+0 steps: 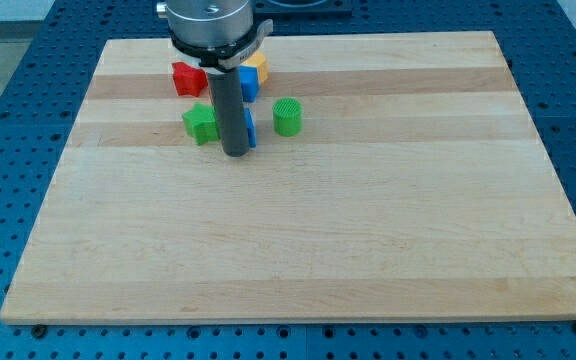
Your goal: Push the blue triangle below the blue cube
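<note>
My tip [234, 154] rests on the wooden board a little above and left of the view's centre. A blue block [251, 129], mostly hidden behind the rod, shows as a sliver on the rod's right side, touching it; its shape cannot be made out. The blue cube [249, 83] sits above it, partly hidden by the rod, next to a yellow block [259, 66]. A green star-shaped block [199, 123] lies just left of the rod.
A red star-shaped block [188, 78] lies at the view's top left. A green cylinder [287, 117] stands right of the rod. The wooden board [368, 230] lies on a blue perforated table [8, 150].
</note>
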